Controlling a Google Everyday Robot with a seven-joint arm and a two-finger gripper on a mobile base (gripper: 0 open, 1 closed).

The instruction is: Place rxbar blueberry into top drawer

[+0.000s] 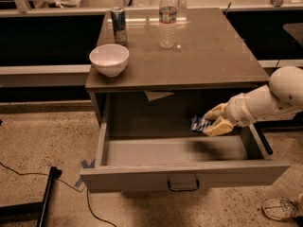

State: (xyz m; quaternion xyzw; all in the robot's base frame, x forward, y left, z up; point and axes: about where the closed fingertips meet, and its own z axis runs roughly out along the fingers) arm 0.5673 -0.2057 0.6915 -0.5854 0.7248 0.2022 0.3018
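Centrally, the top drawer [132,176] stands pulled fully out from beneath the brown table [208,51]. Its flat grey front panel faces the camera and carries a small dark loop handle [183,186] at its middle. The drawer's pale floor lies exposed.

From the right, the robot's white arm [270,98] reaches in over the drawer's right side wall. The gripper [211,121], with cream-coloured fingers [218,126], is at the rear right of the drawer opening, just under the tabletop's edge. The two fingers are opening around the rxbar blueberry [199,123], whose dark blue wrapper with white markings projects leftward from the fingertips. The bar is over the back right part of the drawer interior; whether it touches the drawer floor cannot be told.

On the tabletop stand a white bowl [109,58] at the front left corner, a blue-and-silver can [119,25] behind it, and a clear water bottle [167,19] near the rear centre, each apart from the others. A light paper tag [158,95] hangs below the table's front edge. A shoe [279,208] is seen on the speckled floor at lower right.
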